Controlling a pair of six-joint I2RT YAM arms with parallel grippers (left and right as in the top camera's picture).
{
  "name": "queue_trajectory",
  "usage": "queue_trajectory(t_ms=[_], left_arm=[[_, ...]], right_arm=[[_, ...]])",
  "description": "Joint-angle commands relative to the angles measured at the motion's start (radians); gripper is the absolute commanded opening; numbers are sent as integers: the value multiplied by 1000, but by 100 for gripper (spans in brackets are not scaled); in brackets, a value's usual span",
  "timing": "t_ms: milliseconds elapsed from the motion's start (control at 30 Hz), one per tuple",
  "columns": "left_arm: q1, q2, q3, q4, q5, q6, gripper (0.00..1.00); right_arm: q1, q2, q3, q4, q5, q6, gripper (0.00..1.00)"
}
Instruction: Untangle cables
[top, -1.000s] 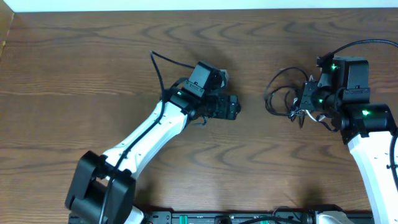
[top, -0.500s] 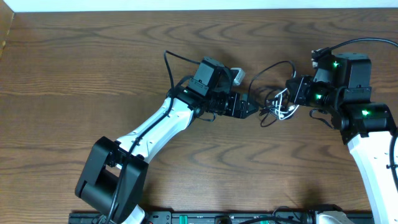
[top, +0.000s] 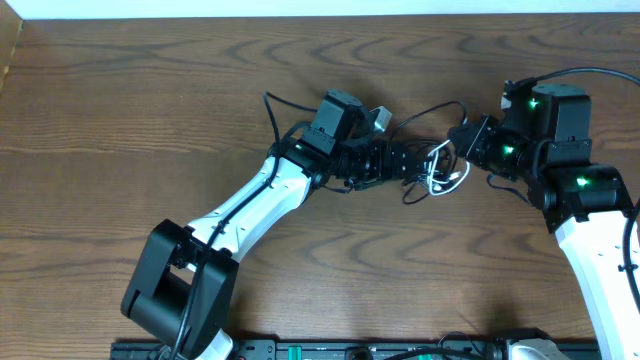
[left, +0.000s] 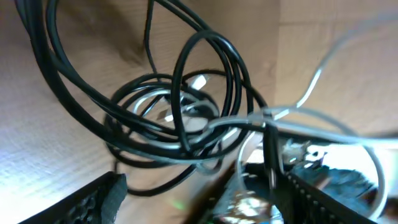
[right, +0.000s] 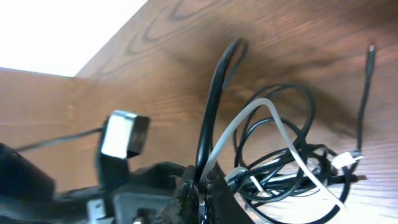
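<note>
1. Overhead: the cables (top: 437, 172) hang in one small knot above the table (top: 150, 100), right of its middle, between the two arms. The left gripper (top: 408, 163) meets the knot from the left and the right gripper (top: 462, 140) from the right. I think they stand opposite so that each one can pull a different strand away. From here both claws are too dark and small to judge, and they cover part of the knot.

2. Left wrist: the fingers (left: 102, 196) show only as two dark corners at the bottom edge, far from each other. So this claw is wide and nothing is in it. The black cable (left: 180, 106) makes several loops just ahead of it, and the white cable (left: 311, 87) crosses them. The picture is blurred and bright at the right, so I cannot tell which strand goes under which.

3. Right wrist: this claw is pressed closed on the cables. A black loop and a white strand come out from between the fingertips (right: 214, 193). Probably it keeps one side of the knot fixed for the other arm. The rest of the coil hangs in the air, with one black plug (right: 371, 50) free and apart. The bottom edge cuts off the fingers. A grey block (right: 124, 134) at the left I cannot identify.
</note>
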Motion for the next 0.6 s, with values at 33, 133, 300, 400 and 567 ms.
queue_trajectory(t_ms=[33,133,300,400,567], left_arm=[[2,-3,5,42,-22,-215,79],[2,-3,5,82,-62,-251,79],[2,-3,5,101,-176,-265,55],[2,-3,5,108,-230,-265,43],[2,-3,5,149,-260,-265,48]], right_arm=[[5,-12,5,26,-90,114,1],[6,-12,5,27,-121,114,1],[6,-12,5,27,-152,114,1],[6,-12,5,27,-155,117,1],[6,-12,5,28,-175,116,1]])
